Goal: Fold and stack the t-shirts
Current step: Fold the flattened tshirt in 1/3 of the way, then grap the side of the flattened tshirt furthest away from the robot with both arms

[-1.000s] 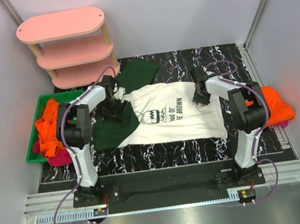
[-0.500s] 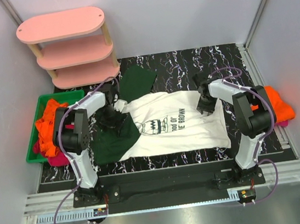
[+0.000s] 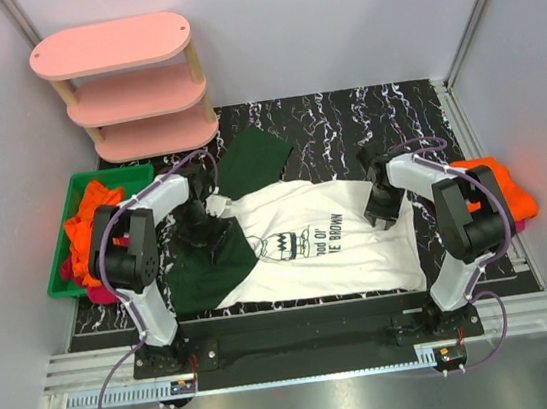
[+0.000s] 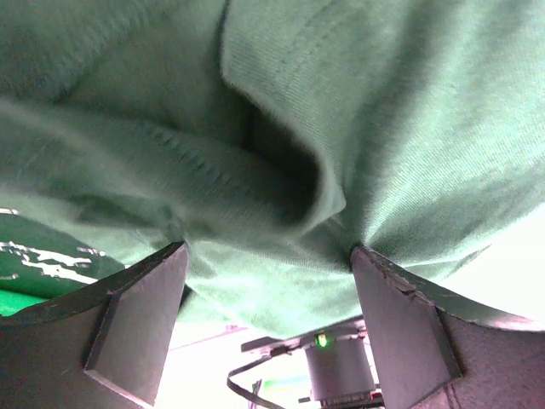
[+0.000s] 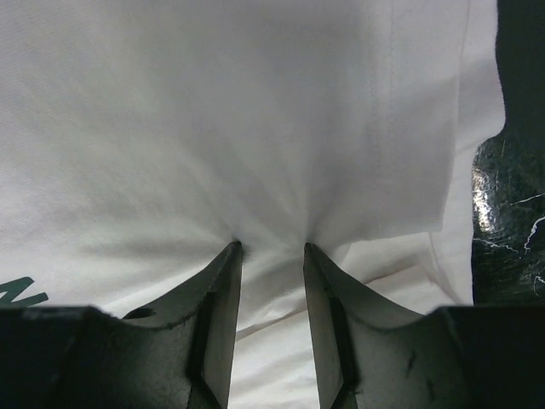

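Note:
A white t-shirt [image 3: 309, 240] with dark green sleeves and black print lies spread across the black marbled table [image 3: 343, 120]. My left gripper [image 3: 205, 223] is at its left shoulder. Its jaws stand wide, the tips pushed into bunched green sleeve cloth [image 4: 281, 145], which spans the left gripper [image 4: 266, 251]. My right gripper [image 3: 380, 209] is on the shirt's right side. The jaws of the right gripper [image 5: 272, 247] stand partly open, and the tips press into puckered white cloth [image 5: 255, 111]. More orange t-shirts [image 3: 86, 234] and a magenta one [image 3: 108, 290] lie at the left.
A green bin [image 3: 67, 284] holds the orange and magenta shirts at the left edge. Another orange pile [image 3: 504, 189] sits past the table's right edge. A pink three-tier shelf [image 3: 127, 88] stands at the back left. Walls close in on both sides.
Both grippers have moved toward the near edge, and the white shirt has slid the same way with them. The far green sleeve now lies stretched out behind.

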`<state>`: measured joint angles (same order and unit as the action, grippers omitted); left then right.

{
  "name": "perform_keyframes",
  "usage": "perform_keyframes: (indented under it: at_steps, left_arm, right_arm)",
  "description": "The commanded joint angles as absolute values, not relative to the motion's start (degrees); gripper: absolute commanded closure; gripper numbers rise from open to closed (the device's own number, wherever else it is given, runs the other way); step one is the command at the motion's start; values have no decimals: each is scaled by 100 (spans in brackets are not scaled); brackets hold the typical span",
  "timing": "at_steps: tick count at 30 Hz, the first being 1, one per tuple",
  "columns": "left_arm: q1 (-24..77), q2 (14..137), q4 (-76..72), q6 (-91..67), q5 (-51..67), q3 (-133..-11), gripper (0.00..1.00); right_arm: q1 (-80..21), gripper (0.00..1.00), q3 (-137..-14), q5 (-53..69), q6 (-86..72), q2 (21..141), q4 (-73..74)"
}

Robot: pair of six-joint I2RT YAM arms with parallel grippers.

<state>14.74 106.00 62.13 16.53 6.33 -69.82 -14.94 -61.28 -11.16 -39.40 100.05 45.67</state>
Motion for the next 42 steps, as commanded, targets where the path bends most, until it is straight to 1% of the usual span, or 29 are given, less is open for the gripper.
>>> perform_keyframes:
  at_steps: [1, 3, 4, 5, 8, 9, 11, 12, 14, 15, 16, 19, 22, 23, 26, 35, 39, 42]
  left_arm:
    - [1503, 10249, 6355, 1705, 773, -7083, 17]
    - [1494, 10091, 6320, 1679, 835, -7504, 16]
    - [1485, 10046, 6285, 1618, 818, -7689, 15]
    - [1477, 10029, 6232, 1591, 817, -8239, 13]
    - [1406, 10256, 6074, 1310, 835, -9251, 11]
    - [1380, 10596, 6047, 1231, 826, -10021, 10]
    - [1362, 11089, 5994, 968, 617, -10824, 10]
    - [1362, 11657, 6020, 906, 580, -11716, 11]
    - [1371, 12240, 6038, 765, 362, -12529, 11]
    - [1371, 12783, 6047, 765, 360, -12864, 11]
    - [1380, 13040, 6038, 808, 308, -13502, 11]
    - [1441, 13797, 5890, 1079, 307, -14140, 12]
    - [1538, 13939, 5364, 1448, 176, -13879, 12]
    - [1547, 13931, 5231, 1494, 176, -13617, 12]
    - [1538, 13974, 4949, 1564, 316, -13482, 12]
    - [1547, 14510, 4930, 1415, 334, -13764, 10]
    - [1573, 14511, 5035, 1529, 229, -13492, 9]
    - [1573, 14458, 5211, 1608, 185, -13307, 12]
  right_arm:
    - [-1485, 58, -6291, -1299, -3929, 9730, 4799]
    - [-1485, 56, -6546, -1502, -3815, 9651, 4799]
    - [-1485, 54, -6896, -1660, -3736, 9589, 4799]
    - [-1477, 52, -7100, -1722, -3587, 9580, 4790]
    - [-1485, 50, -7934, -1889, -3376, 9650, 4790]
    - [-1477, 50, -8128, -1881, -3262, 9685, 4773]
    - [-1485, 50, -8594, -1863, -3173, 9826, 4764]
    - [-1485, 50, -8709, -1811, -3103, 9913, 4772]
    - [-1485, 50, -8920, -1758, -3059, 9984, 4755]
    - [-1485, 50, -8938, -1723, -3015, 10002, 4755]
    - [-1485, 50, -8930, -1723, -2997, 10028, 4746]
    - [-1477, 50, -8816, -1767, -2927, 10055, 4694]
    - [-1485, 51, -8632, -1802, -2883, 9985, 4588]
    - [-1485, 51, -8596, -1810, -2883, 9984, 4570]
    - [-1485, 51, -8543, -1767, -2918, 9976, 4561]
    - [-1485, 52, -8297, -1731, -3023, 9782, 4535]
    - [-1485, 51, -8183, -1758, -3032, 9765, 4535]
    - [-1477, 52, -8156, -1732, -3067, 9773, 4526]
